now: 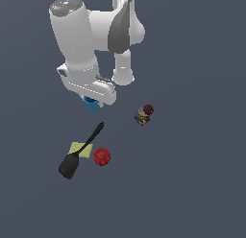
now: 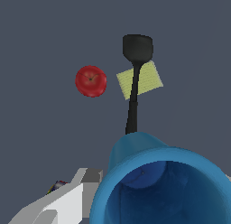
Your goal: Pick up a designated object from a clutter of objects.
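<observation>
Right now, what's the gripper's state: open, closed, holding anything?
Gripper: at the blue cup, cup mouth right under the wrist camera; whether it is shut on the cup cannot be told.

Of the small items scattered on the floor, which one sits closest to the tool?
The blue cup, directly under the tool and filling the lower right of the wrist view. The spatula, yellow-green square, red round object and jar all lie clearly farther off.

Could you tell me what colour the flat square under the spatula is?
Yellow-green; the flat square shows best in the wrist view.
</observation>
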